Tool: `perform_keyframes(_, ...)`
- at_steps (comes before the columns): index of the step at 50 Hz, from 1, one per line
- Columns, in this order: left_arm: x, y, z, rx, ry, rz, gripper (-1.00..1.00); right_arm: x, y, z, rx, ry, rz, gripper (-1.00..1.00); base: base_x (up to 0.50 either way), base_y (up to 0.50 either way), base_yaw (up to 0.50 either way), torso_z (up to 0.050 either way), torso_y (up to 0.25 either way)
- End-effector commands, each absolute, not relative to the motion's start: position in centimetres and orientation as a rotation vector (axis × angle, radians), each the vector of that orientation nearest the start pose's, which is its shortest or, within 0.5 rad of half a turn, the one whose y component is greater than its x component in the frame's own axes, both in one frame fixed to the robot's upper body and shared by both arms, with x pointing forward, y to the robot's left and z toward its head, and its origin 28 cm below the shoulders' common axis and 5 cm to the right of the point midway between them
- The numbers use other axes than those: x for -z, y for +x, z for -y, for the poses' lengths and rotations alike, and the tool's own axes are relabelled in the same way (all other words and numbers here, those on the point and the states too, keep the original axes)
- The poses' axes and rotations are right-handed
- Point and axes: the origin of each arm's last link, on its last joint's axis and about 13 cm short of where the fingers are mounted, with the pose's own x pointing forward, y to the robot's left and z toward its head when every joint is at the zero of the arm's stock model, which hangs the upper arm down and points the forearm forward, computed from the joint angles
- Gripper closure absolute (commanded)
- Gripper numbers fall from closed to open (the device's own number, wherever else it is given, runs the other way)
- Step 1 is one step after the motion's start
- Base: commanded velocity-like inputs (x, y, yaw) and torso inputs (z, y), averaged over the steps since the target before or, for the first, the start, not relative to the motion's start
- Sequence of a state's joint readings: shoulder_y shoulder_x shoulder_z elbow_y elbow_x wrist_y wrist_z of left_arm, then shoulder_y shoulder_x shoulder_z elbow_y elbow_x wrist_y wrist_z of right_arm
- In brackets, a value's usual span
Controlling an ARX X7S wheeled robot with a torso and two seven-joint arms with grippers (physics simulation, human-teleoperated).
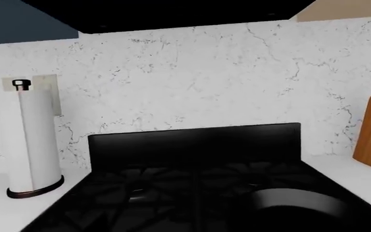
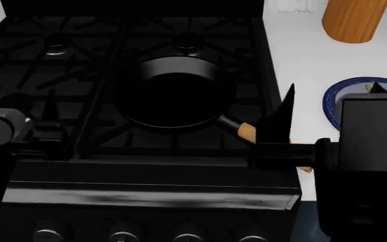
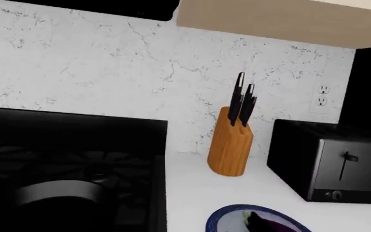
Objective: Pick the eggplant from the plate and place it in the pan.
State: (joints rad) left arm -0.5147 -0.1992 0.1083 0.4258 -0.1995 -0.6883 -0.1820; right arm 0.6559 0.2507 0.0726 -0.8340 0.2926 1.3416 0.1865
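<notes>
2 arms sit low in the head view; the right gripper [image 2: 284, 121] is far nearer the eggplant [image 3: 269, 223], which lies on the plate [image 2: 329, 103] at right. Its long axis and both grippers' finger states cannot be told.

One pan [image 2: 177, 93], one plate [image 3: 227, 218], one eggplant [image 3: 269, 225] — three knives [image 3: 242, 104].

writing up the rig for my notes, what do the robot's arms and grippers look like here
Only the head view shows them. Both arms are matte black and boxy, with blocky housings and rounded edges. The right gripper ends in thin, pointed black fingers on a cylindrical wrist. The left gripper is dark too, against the black stove. No cables or markings are visible.
</notes>
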Motion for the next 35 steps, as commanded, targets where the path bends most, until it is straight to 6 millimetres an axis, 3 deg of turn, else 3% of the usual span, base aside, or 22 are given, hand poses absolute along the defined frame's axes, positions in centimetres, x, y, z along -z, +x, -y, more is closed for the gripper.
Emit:
perform_keyframes(1, -20.2, 31.5, -21.6, -0.040, 0.128, 0.185, -1.00, -25.5, 26.0, 15.0, 0.154, -0.116, 0.024, -1.00, 0.00, 0.00, 0.00, 0.050, 0.000)
perform_keyframes(8, -21.8, 36.1, -21.2, -0.078, 0.158, 0.135, -1.00, -26.3, 29.6, 15.8, 0.187, -0.159, -0.108, -1.00, 0.00, 0.00, 0.00, 0.050, 0.000)
perform_keyframes(13, -22.1, 37.8, -21.1, -0.115, 0.149, 0.059, -1.00, -27.5, 31.4, 16.0, 0.180, -0.142, -0.141, -1.00, 0.00, 0.00, 0.00, 0.040, 0.000)
perform_keyframes(17, -22.1, 38.2, -21.3, -0.133, 0.168, 0.055, -1.00, -27.5, 32.1, 16.3, 0.181, -0.150, -0.172, -1.00, 0.00, 0.00, 0.00, 0.000, 0.000)
perform_keyframes(25, -21.7, 39.2, -21.8, -0.214, 0.224, 0.002, -1.00, -27.5, 32.2, 16.6, 0.190, -0.165, -0.185, -1.00, 0.49, 0.00, 0.00, 0.000, 0.000)
perform_keyframes(35, -21.8, 38.7, -21.8, -0.222, 0.263, 0.028, -1.00, -27.4, 31.7, 16.7, 0.190, -0.163, -0.183, -1.00, 0.50, 0.00, 0.00, 0.000, 0.000)
